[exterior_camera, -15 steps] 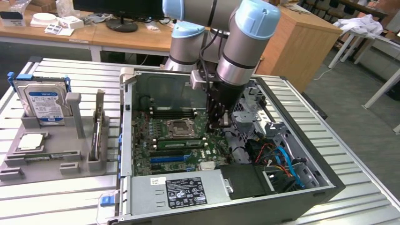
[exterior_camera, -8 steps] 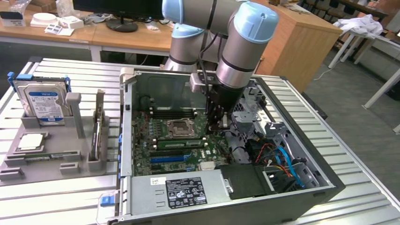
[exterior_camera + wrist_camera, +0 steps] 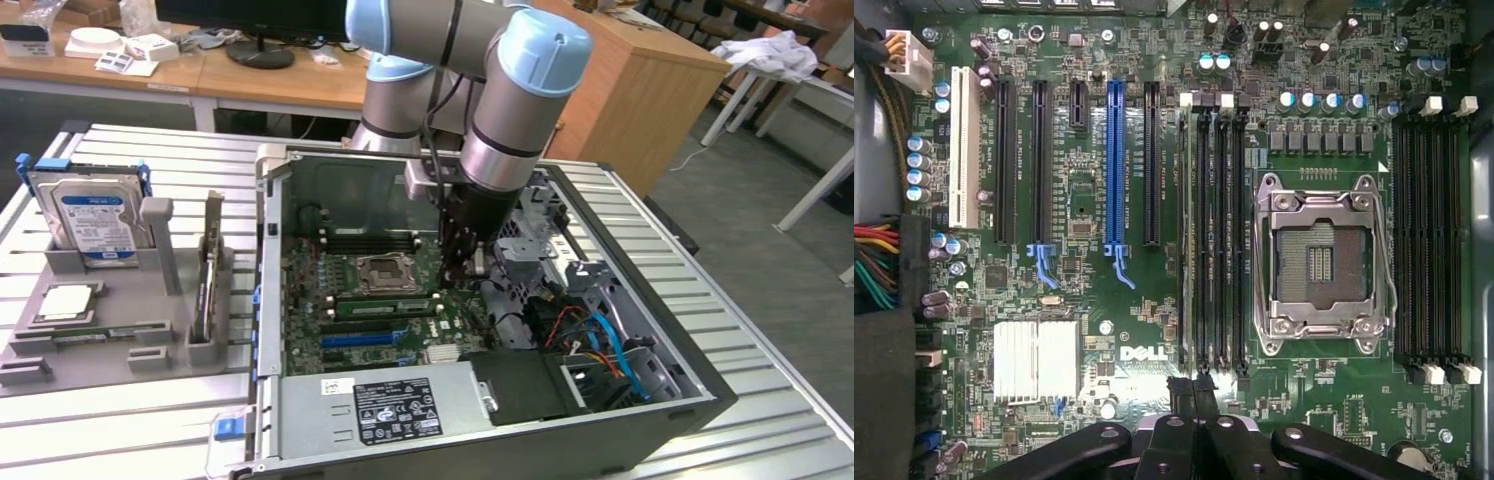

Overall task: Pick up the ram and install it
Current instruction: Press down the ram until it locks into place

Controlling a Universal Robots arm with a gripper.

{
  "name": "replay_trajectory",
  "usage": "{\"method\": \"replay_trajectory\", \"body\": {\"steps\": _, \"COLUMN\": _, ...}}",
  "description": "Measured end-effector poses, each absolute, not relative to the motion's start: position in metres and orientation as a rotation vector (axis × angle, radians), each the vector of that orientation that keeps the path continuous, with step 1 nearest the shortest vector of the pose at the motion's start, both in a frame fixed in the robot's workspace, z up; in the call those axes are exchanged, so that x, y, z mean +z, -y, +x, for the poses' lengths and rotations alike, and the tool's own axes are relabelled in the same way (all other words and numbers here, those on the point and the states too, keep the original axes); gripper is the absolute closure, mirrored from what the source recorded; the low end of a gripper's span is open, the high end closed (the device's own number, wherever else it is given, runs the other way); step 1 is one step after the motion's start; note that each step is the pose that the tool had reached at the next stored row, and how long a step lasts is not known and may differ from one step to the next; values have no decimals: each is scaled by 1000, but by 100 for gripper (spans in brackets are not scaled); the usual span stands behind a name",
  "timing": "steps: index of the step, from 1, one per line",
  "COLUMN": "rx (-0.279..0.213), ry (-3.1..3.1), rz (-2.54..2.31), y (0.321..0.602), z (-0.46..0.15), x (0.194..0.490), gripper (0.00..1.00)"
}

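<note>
One ram (image 3: pixel 380 306) stands on edge in a memory slot beside the processor socket (image 3: pixel 387 272), its long axis running across the exterior view. End effector (image 3: pixel 467 268), clenched and empty, hangs just above the stick's end on the exterior view's right; contact cannot be judged.
</note>
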State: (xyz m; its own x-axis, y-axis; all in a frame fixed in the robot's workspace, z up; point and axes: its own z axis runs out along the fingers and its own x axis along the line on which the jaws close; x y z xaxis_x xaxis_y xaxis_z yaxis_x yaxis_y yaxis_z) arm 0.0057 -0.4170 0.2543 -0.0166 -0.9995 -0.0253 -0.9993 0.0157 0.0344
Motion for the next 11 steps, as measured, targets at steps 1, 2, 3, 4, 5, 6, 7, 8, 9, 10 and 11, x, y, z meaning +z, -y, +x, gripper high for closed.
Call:
{"method": "replay_trajectory", "body": {"steps": 1, "rx": -66, "ry": 2234, "rz": 2199, "y": 417, "z": 6, "x": 254, "gripper": 89}}
{"method": "replay_trajectory", "body": {"steps": 2, "rx": -66, "ry": 2234, "rz": 2199, "y": 417, "z": 6, "x": 254, "gripper": 89}}
{"method": "replay_trajectory", "body": {"steps": 3, "rx": -66, "ry": 2234, "rz": 2199, "y": 417, "z": 6, "x": 253, "gripper": 89}}
{"method": "replay_trajectory", "body": {"steps": 4, "rx": -66, "ry": 2235, "rz": 2199, "y": 417, "z": 6, "x": 253, "gripper": 89}}
{"method": "replay_trajectory", "body": {"steps": 5, "rx": -66, "ry": 2235, "rz": 2199, "y": 417, "z": 6, "x": 253, "gripper": 89}}
{"method": "replay_trajectory", "body": {"steps": 6, "rx": -66, "ry": 2235, "rz": 2199, "y": 417, "z": 6, "x": 252, "gripper": 89}}
{"method": "replay_trajectory", "body": {"steps": 7, "rx": -66, "ry": 2235, "rz": 2199, "y": 417, "z": 6, "x": 252, "gripper": 89}}
{"method": "replay_trajectory", "body": {"steps": 8, "rx": -66, "ry": 2235, "rz": 2199, "y": 417, "z": 6, "x": 251, "gripper": 89}}
{"method": "replay_trajectory", "body": {"steps": 9, "rx": -66, "ry": 2235, "rz": 2199, "y": 417, "z": 6, "x": 251, "gripper": 89}}
{"method": "replay_trajectory", "body": {"steps": 10, "rx": -66, "ry": 2234, "rz": 2199, "y": 417, "z": 6, "x": 250, "gripper": 89}}
{"method": "replay_trajectory", "body": {"steps": 11, "rx": -66, "ry": 2235, "rz": 2199, "y": 417, "z": 6, "x": 250, "gripper": 89}}
